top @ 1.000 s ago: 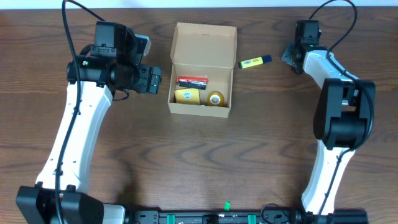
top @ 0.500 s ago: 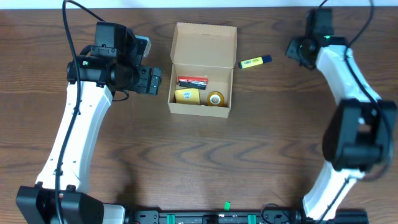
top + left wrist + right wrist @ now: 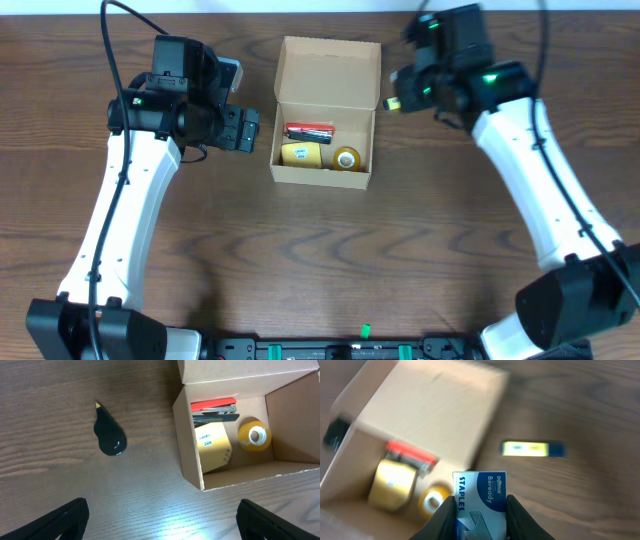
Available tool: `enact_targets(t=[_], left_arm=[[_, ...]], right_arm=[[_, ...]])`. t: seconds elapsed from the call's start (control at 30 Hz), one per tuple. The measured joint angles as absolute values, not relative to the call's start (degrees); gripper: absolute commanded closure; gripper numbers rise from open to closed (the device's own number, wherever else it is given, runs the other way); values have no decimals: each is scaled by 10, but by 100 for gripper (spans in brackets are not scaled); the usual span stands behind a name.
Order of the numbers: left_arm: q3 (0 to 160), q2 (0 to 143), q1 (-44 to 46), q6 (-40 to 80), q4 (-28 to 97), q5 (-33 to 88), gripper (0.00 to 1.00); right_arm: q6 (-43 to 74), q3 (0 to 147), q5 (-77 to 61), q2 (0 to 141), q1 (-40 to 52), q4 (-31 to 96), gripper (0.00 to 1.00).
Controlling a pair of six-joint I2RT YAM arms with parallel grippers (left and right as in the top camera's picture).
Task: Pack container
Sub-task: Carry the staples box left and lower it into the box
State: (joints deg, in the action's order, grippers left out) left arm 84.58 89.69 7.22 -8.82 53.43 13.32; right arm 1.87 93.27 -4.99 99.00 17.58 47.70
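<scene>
One container (image 3: 325,110) is sitting open on the bench (image 3: 400,250), holding three items. One highlighter (image 3: 532,449) is lying beside it. The right end effector (image 3: 481,517), having swung in from the far corner, is gripping one staples box (image 3: 480,492). The left end effector (image 3: 162,520) is gaping wide.

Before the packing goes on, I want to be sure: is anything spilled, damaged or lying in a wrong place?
Nothing is spilled or damaged. Two things lie outside the open container on the table: a yellow highlighter on one side, a small black item on the other. The right pincer holds a staples box.
</scene>
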Motion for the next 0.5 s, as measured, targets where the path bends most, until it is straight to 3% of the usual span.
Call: enact_targets(t=[0.27, 0.5], left_arm=[[846, 897, 72, -88, 534, 133, 5], [846, 897, 72, -88, 534, 133, 5]], right_arm=[[-106, 933, -56, 996, 258, 488, 86], [-183, 933, -56, 1048, 269, 487, 86]])
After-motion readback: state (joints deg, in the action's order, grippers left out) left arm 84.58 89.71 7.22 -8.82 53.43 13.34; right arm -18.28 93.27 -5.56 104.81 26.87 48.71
